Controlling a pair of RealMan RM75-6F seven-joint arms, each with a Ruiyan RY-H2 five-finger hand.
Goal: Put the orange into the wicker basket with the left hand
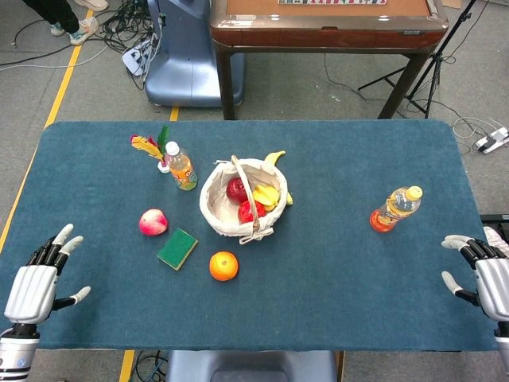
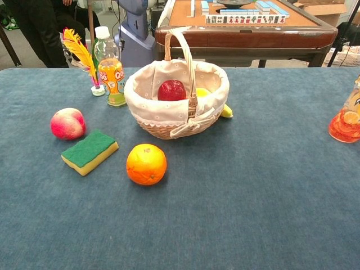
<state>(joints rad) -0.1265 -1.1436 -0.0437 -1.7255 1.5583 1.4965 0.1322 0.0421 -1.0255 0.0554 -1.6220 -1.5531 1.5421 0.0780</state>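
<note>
The orange (image 1: 223, 266) (image 2: 146, 164) lies on the blue table just in front of the wicker basket (image 1: 213, 208) (image 2: 147, 115), which has a white cloth lining, an upright handle, red fruit and bananas inside. My left hand (image 1: 36, 282) hovers at the table's near left corner, fingers spread, holding nothing, far to the left of the orange. At the near right edge my right hand (image 1: 485, 279) is also spread with nothing in it. Neither hand shows in the chest view.
A green-and-yellow sponge (image 1: 177, 248) (image 2: 90, 152) and a peach (image 1: 153, 222) (image 2: 67, 124) lie left of the orange. An orange drink bottle (image 1: 181, 168) (image 2: 110, 70) and a feather toy (image 1: 149, 148) stand behind them. Another bottle (image 1: 394, 209) stands at the right.
</note>
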